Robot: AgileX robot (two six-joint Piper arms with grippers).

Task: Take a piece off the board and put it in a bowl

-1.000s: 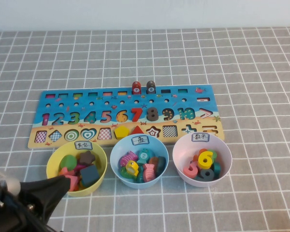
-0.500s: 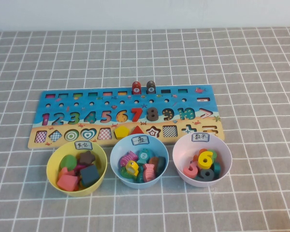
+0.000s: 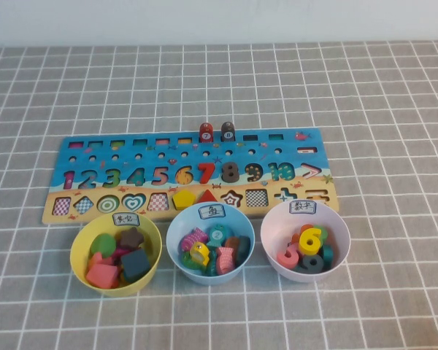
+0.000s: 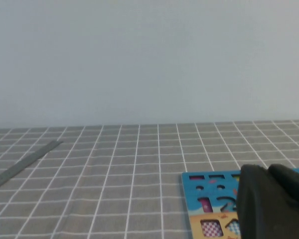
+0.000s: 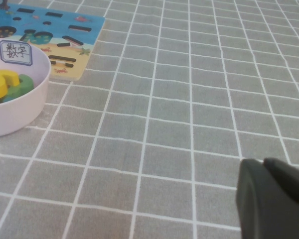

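The board (image 3: 292, 154) lies across the middle of the table. A red block (image 3: 205, 132) and a dark brown block (image 3: 228, 131) stand on its far edge. The yellow piece (image 3: 199, 253) lies in the light blue bowl (image 3: 174, 232) among other blocks. Neither arm shows in the high view. My left gripper (image 4: 267, 172) is shut and empty, above the table near the board's left end (image 4: 204, 184). My right gripper (image 5: 263, 163) is shut and empty, over bare cloth to the right of the pink bowl (image 5: 20, 114).
A yellow bowl (image 3: 77, 251) with shape pieces stands left of the blue bowl. The pale pink bowl (image 3: 271, 226) with number pieces stands to its right. All three sit along the board's near edge. A grey checked cloth covers the table.
My left arm, seen at the lower left corner a second ago, has drawn back out of the high view. The bowls, board and blocks have not moved.
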